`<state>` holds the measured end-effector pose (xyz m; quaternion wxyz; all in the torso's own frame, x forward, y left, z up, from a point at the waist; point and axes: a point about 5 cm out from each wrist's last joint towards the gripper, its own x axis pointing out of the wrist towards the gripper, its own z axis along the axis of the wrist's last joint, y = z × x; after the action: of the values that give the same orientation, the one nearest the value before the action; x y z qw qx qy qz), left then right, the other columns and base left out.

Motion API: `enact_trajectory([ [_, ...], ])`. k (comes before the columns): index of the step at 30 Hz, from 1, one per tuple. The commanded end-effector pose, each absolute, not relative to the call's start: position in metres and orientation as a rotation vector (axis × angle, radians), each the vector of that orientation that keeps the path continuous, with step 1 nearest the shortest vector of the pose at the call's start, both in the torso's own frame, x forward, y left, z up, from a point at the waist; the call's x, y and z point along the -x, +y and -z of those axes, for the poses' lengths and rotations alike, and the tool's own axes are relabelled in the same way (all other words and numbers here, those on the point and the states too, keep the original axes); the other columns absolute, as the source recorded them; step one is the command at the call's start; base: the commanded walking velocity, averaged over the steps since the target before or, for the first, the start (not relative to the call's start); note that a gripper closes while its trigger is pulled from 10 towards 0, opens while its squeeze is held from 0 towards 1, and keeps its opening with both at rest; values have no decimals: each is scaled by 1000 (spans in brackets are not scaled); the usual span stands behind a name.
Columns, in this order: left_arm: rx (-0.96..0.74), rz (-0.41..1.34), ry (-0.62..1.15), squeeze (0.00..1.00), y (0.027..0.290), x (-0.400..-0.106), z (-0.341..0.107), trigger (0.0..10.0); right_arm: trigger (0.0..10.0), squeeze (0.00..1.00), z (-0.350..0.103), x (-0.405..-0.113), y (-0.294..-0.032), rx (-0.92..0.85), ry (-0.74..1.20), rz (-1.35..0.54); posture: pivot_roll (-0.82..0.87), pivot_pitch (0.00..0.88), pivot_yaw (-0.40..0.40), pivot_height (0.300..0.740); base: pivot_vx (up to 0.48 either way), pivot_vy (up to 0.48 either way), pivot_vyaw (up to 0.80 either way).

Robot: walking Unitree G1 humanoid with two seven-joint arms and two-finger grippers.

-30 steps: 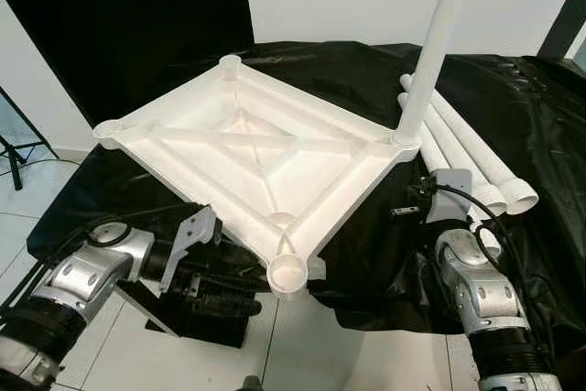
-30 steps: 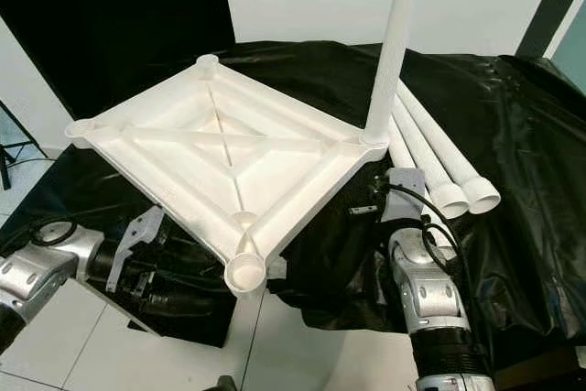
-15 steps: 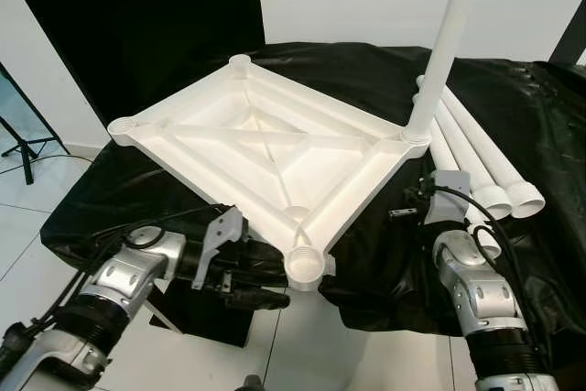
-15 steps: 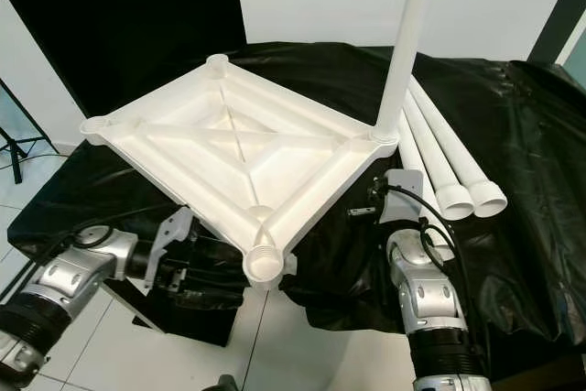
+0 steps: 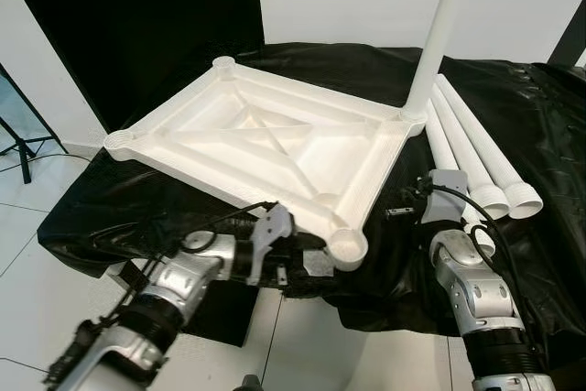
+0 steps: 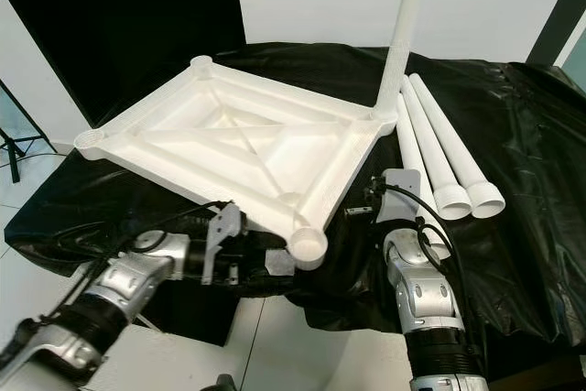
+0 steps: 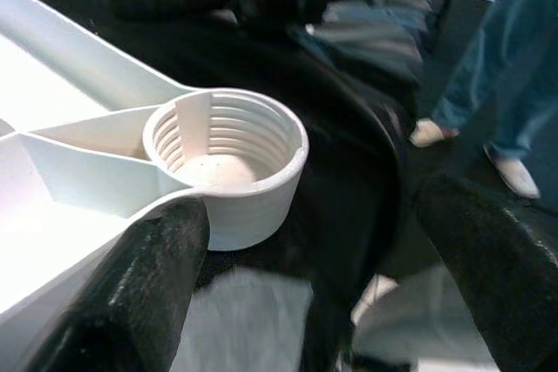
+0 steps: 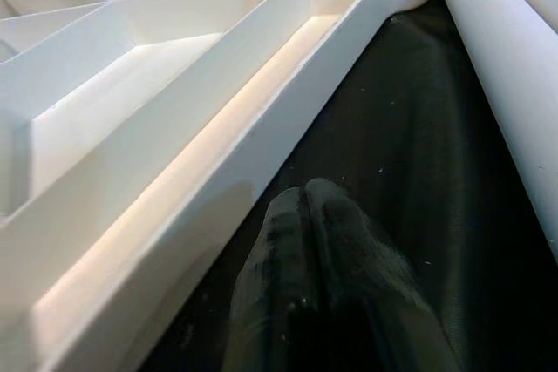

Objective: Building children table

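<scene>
A white tabletop [image 5: 275, 139] lies upside down on a black-covered table [image 5: 513, 89], with one white leg [image 5: 432, 34] standing upright in its far right corner. Three loose legs [image 5: 476, 153] lie to the right of it. My left gripper [image 7: 305, 276] is open just short of the near corner's threaded socket [image 7: 228, 150], which is not yet between its fingers [image 7: 131, 294]. From the head, the left gripper [image 5: 293, 258] shows to the left of that near corner [image 5: 348, 244]. My right gripper [image 8: 302, 202] is shut with nothing in it, low over the black cloth beside the tabletop's right edge [image 8: 261, 137].
The near corner overhangs the table's front edge, with tiled floor [image 5: 37, 226] below. A dark door [image 5: 137, 25] stands behind on the left. In the left wrist view, a person's legs in jeans [image 7: 497, 84] stand on the floor nearby.
My left arm has swung right and forward, bringing its gripper up to the left of the near corner. The tabletop's near corner has shifted right. The right arm has stayed put.
</scene>
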<state>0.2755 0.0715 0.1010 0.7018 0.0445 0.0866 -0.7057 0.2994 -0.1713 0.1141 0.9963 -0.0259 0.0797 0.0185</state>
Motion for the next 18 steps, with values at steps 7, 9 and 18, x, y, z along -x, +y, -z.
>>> enact_trajectory([
  [7, -90, 1442, 75, 35, 44, -290, -110, 10000, 10000, 0, -117, -299, -166, 27, 159, -51, 130, 0, 42, 740, 0, 0, 0],
  [9, -85, 1417, 64, 35, 40, -293, -111, 10000, 10000, 0, -117, -299, -165, 26, 157, -53, 130, 0, 43, 740, 0, 0, 0],
  [18, -101, 1372, 24, 27, 33, -295, -113, 10000, 10000, 0, -133, -299, -164, 47, 104, -28, 127, 0, 45, 740, 0, 0, 0],
])
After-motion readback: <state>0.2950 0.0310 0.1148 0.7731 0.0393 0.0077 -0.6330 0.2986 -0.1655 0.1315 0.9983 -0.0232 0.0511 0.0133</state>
